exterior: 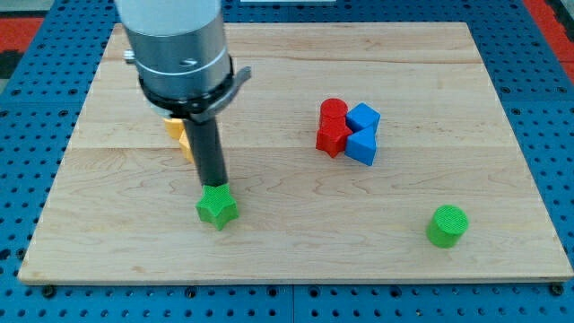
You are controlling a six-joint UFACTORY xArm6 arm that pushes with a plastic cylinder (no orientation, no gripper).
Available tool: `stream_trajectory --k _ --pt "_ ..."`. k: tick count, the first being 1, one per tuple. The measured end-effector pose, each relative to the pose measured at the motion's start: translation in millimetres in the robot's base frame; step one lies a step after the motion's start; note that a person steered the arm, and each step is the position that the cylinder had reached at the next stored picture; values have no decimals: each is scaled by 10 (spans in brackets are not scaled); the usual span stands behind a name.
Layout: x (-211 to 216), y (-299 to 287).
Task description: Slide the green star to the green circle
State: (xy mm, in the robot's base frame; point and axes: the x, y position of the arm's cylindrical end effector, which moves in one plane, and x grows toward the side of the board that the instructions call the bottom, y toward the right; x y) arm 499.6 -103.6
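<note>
The green star (217,208) lies on the wooden board (296,242) at the lower left of the middle. The green circle (447,225), a short cylinder, stands at the view's lower right, far from the star. My tip (213,185) is at the end of the dark rod and touches the star's top edge, on the side towards the view's top. The rod hangs from the large grey arm body at the upper left.
A cluster of two red blocks (333,127) and two blue blocks (363,133) sits right of centre, above the line between star and circle. A yellow-orange block (178,133) is partly hidden behind the rod at the left.
</note>
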Motion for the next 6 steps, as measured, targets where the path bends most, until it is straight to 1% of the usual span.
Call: stream_trajectory --k 1,2,3,5,6 --pt "-78 -623" --pt "149 -839" --pt "341 -378" --pt "419 1302" --pt "414 1397"
